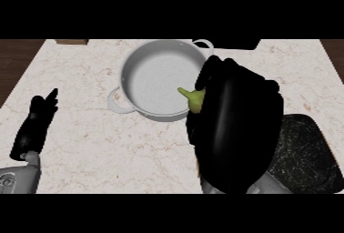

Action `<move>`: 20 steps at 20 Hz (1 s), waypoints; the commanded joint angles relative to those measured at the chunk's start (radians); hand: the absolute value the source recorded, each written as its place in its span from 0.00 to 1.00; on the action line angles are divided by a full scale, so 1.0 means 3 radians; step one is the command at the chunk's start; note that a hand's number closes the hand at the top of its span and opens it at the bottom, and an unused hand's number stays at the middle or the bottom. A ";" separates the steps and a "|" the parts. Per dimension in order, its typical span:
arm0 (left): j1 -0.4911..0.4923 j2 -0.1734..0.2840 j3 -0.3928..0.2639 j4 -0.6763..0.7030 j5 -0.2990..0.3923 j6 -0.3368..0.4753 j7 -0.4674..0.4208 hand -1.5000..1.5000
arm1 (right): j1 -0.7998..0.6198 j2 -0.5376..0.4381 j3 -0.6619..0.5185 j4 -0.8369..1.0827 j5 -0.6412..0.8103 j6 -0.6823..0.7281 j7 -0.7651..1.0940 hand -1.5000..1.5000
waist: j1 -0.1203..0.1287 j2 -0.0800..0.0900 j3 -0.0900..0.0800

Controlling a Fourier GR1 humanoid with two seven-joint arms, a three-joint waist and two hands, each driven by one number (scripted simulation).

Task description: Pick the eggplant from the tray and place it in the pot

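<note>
The right robot hand (232,77) is curling round the dark eggplant (235,136), holding it raised just beside the white pot (138,68), its green stem (191,96) overlapping the pot's right rim. The black tray (309,154) is lying by the tabletop (87,132) right edge, partly hidden by the right robot hand. The left robot hand (37,123) is resting open well apart at the left, with bare marble lying between it and the pot.

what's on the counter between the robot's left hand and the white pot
Nothing. In the head view, the stretch of pale marble counter between the open black left hand and the round white two-handled pot is bare.
</note>
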 commanded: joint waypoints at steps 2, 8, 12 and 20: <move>-0.0107 -0.0060 -0.0104 -0.0087 -0.0050 0.0006 0.0144 0.50 | -0.0591 0.0039 -0.0399 0.0645 -0.0550 -0.0010 0.0719 1.00 | 0.0059 0.0002 0.0005; -0.0108 -0.0112 -0.0133 -0.0054 -0.0099 0.0055 0.0144 0.50 | -0.0974 0.0040 -0.0648 0.1573 -0.1029 -0.0444 0.0642 1.00 | 0.0061 0.0011 0.0008; -0.0152 -0.0041 -0.0064 -0.0028 -0.0048 0.0002 0.0076 0.50 | -0.1031 0.0040 -0.0833 0.2128 -0.1337 -0.0798 0.0501 1.00 | 0.0107 0.0040 0.0007; -0.0250 -0.0121 -0.0113 0.0055 -0.0080 0.0034 0.0108 0.50 | -0.1035 0.0040 -0.0818 0.2677 -0.1809 -0.1819 0.0256 0.00 | 0.0127 0.0051 0.0010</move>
